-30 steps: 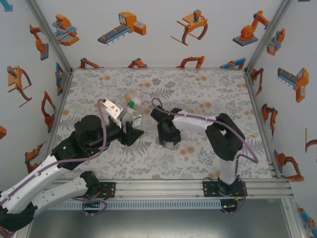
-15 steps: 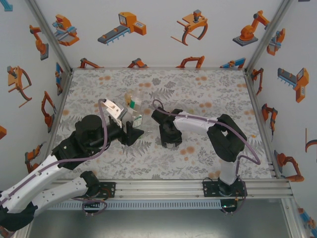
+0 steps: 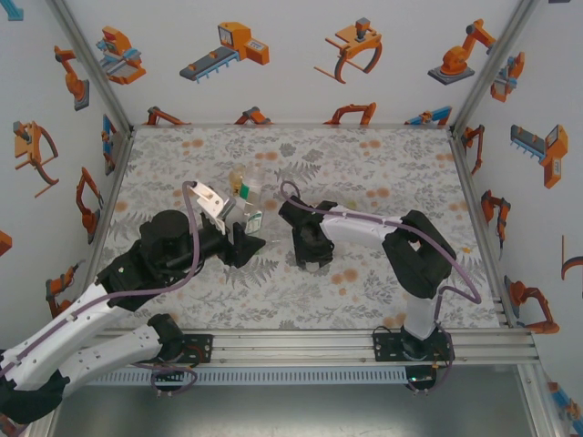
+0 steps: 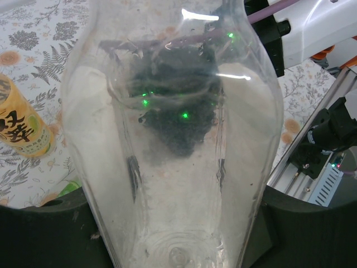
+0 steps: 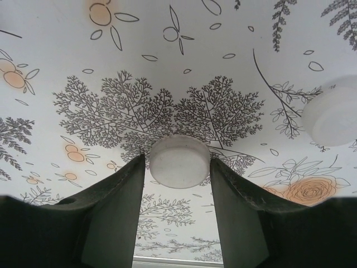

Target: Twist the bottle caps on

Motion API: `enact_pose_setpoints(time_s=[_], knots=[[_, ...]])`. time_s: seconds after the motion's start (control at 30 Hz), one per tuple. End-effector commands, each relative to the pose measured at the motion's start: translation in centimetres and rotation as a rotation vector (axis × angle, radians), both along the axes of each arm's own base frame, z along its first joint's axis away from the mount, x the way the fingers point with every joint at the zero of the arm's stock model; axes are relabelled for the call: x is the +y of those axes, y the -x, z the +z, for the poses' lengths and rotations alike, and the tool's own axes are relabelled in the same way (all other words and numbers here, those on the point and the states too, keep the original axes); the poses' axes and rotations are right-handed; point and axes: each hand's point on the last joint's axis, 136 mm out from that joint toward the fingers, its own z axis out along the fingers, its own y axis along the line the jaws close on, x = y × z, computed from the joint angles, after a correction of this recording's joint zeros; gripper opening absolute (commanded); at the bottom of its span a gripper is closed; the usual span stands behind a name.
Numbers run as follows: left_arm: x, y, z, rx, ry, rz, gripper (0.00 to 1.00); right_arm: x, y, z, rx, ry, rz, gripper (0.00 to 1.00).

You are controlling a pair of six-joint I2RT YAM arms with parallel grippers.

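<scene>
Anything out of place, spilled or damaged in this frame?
Nothing stands out. The left end effector grips the clear bottle. The right end effector straddles one cap lying flat on the table, and a second cap lies flat nearby. No spill or damage shows.

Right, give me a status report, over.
Left gripper clamped on the clear bottle. Right gripper straddling a cap on the table, jaws tight beside it, grip unconfirmed. Second cap lies free nearby. Nothing in the way.
</scene>
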Motion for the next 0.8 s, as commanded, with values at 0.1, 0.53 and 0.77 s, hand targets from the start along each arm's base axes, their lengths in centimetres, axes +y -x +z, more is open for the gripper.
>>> enact_pose_setpoints(time_s=[0.1,0.53,0.77], knots=[[0.1,-0.3,1.2,-0.019,0.038,0.015,0.01,-0.2,0.0,0.7,-0.027,-0.003,-0.005,0.47],[0.2,-0.2,1.2,-0.022,0.037,0.017,0.01,-0.2,-0.1,1.3,-0.033,-0.007,-0.006,0.41],[0.3,-0.2,0.5,-0.022,0.008,0.017,0.00,-0.3,-0.2,3.3,-0.071,-0.031,0.004,0.38]])
